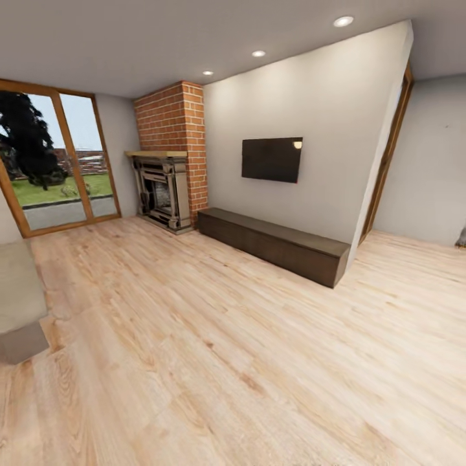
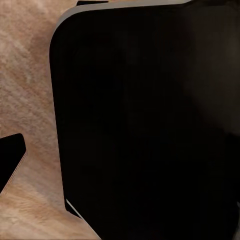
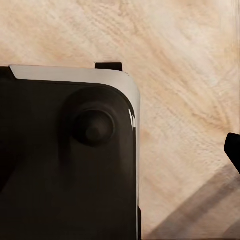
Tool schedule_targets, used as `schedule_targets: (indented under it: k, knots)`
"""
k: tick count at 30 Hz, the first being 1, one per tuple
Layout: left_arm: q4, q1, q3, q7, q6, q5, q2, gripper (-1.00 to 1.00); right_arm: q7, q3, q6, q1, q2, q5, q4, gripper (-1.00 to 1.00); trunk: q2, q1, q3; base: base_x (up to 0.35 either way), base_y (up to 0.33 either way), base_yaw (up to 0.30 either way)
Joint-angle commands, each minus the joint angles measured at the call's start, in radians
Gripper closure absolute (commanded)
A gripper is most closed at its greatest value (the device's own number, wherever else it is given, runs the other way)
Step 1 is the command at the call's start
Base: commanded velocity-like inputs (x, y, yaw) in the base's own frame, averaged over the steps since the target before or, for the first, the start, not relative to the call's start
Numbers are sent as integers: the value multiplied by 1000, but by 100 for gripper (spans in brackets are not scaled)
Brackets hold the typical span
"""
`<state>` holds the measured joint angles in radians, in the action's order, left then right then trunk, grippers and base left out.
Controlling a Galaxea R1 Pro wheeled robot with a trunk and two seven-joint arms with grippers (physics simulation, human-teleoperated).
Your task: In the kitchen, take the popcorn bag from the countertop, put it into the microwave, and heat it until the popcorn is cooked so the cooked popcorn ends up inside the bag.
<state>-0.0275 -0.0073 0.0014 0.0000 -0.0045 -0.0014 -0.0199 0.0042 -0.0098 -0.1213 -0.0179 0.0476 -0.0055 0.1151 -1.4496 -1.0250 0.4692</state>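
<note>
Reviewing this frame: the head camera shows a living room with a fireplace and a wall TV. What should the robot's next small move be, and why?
Probably turn the base right toward the doorway and drive on. The head view shows a brick fireplace, a TV, a low dark bench and wood floor: a living room, not the kitchen, so nothing is within reach to grasp yet.

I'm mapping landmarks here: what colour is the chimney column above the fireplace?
Red-orange brick with pale mortar lines, on the chimney column; the head view shows it best.

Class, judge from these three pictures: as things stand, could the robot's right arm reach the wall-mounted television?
Probably not. The television hangs on the far wall beyond a wide stretch of wood floor and the long dark bench; the right wrist view looks down at floor beside dark robot bodywork.
</note>
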Motion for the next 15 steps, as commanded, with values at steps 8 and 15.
schedule_targets:
  k: [8, 15]
  knots:
    - [0, 0, 0, 0, -1, 0, 0, -100, 0, -1, -2, -1, 0, -1, 2, -100, 0, 0, 1, 0, 0, -295]
    - [0, 0, 0, 0, -1, 0, 0, -100, 0, -1, -2, -1, 0, -1, 2, -100, 0, 0, 1, 0, 0, -295]
